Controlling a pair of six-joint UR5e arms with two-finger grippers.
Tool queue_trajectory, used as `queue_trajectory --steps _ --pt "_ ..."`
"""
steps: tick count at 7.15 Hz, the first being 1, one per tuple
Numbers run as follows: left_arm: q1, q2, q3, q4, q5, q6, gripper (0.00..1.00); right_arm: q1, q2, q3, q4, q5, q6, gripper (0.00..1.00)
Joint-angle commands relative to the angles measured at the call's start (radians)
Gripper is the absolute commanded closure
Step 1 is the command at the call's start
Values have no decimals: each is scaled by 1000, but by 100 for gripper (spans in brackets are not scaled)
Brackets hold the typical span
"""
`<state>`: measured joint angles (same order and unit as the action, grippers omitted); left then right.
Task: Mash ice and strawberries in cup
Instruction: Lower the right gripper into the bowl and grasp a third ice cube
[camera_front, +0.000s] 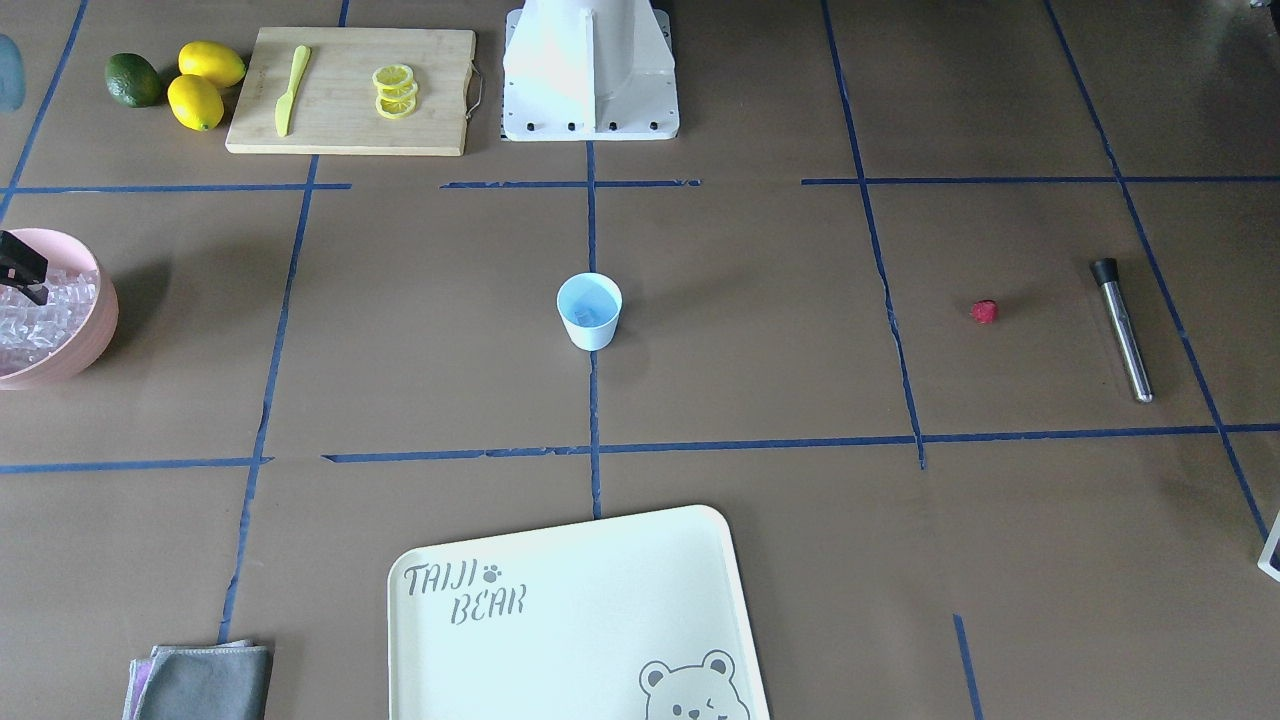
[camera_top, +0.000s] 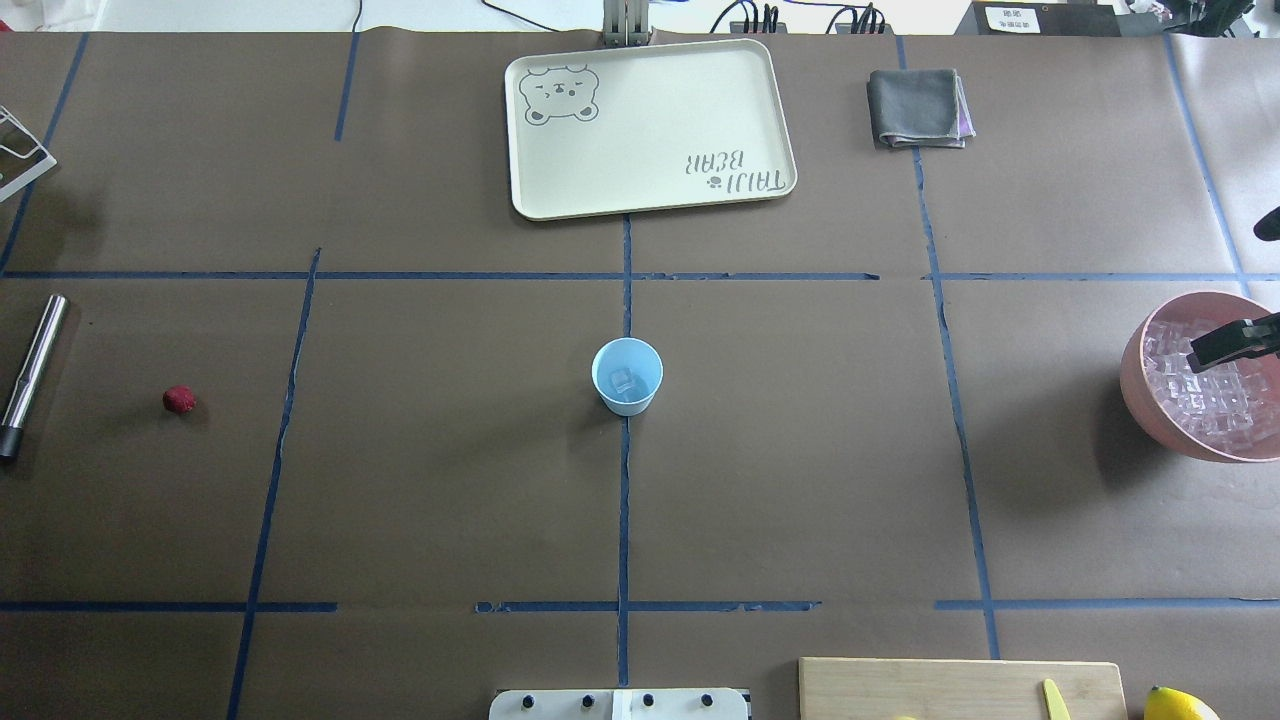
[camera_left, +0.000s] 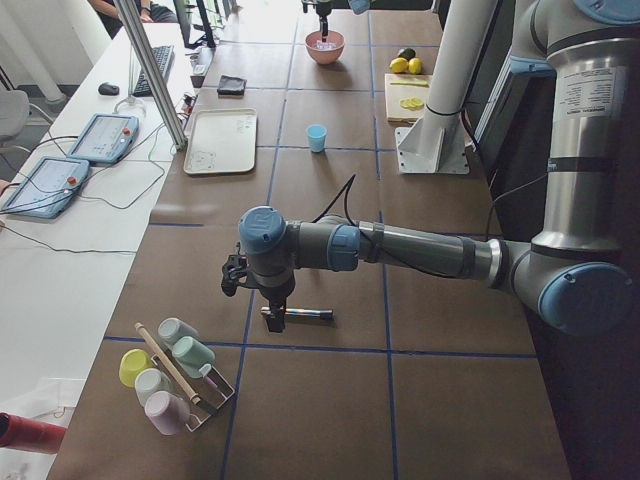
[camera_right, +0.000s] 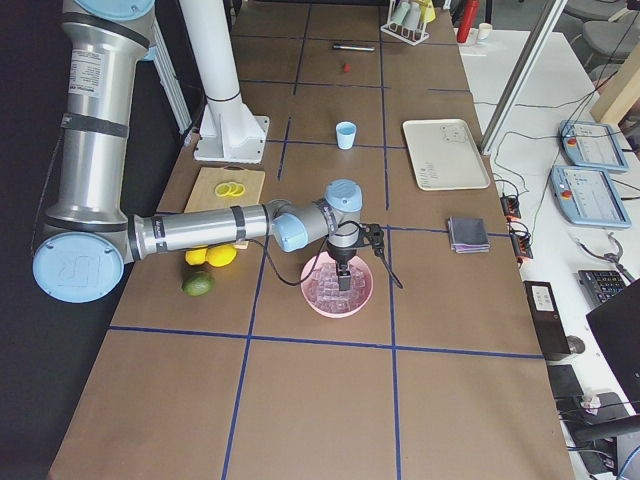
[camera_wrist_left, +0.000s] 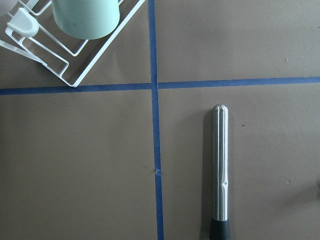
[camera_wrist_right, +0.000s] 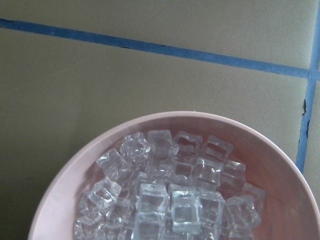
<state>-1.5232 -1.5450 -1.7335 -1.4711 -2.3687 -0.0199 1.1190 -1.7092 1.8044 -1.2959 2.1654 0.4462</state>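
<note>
The pale-blue cup (camera_front: 589, 312) stands upright at the table's centre with one ice cube (camera_top: 625, 380) inside. The red strawberry (camera_front: 984, 312) lies on the table on my left side, next to a steel muddler (camera_front: 1122, 330). My left gripper (camera_left: 278, 318) hangs just above the muddler (camera_wrist_left: 220, 170); I cannot tell if it is open or shut. My right gripper (camera_top: 1200, 355) hangs over the pink bowl (camera_top: 1135, 385), which is full of ice (camera_wrist_right: 170, 200). Its fingers are partly out of view, so I cannot tell its state.
A cutting board (camera_front: 340, 125) with lemon slices (camera_front: 395, 90) and a yellow knife (camera_front: 290, 90) lies near the robot base, with lemons (camera_front: 205, 85) and an avocado (camera_front: 133, 80) beside it. A cream tray (camera_front: 570, 620), a grey cloth (camera_front: 205, 680) and a cup rack (camera_left: 170, 375) sit at the edges.
</note>
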Motion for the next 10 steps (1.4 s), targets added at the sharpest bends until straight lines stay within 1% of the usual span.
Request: queue_trajectory --steps 1,6,8,9,10 --pt "0 0 0 0 0 0 0 -2 20 -39 1 2 2 1" --pt "0 0 0 0 0 0 0 -25 22 -43 1 -2 0 5" --pt "0 0 0 0 0 0 0 -27 33 -63 3 -2 0 7" --pt "0 0 0 0 0 0 0 -27 34 -63 3 -2 0 17" --pt "0 0 0 0 0 0 0 -27 36 -60 3 -2 0 52"
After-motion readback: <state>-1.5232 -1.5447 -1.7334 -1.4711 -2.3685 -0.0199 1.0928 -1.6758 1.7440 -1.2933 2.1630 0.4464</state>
